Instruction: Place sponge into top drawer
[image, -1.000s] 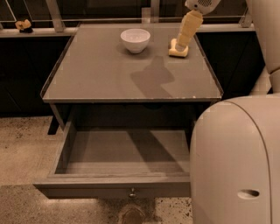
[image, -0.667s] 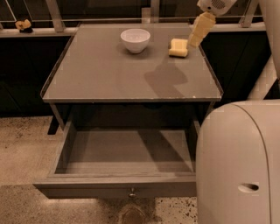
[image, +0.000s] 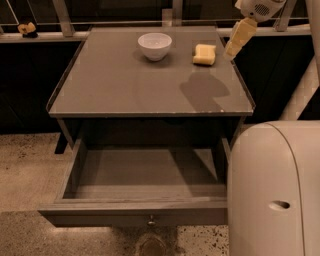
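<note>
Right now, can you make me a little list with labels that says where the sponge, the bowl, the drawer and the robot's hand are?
sponge: lying on the table top, back right part
white bowl: upright on the table top, left of the sponge
top drawer: pulled open under the table top, sponge not in it
gripper: raised by the table's back right corner, just right of the sponge, not holding it
job: not done yet
</note>
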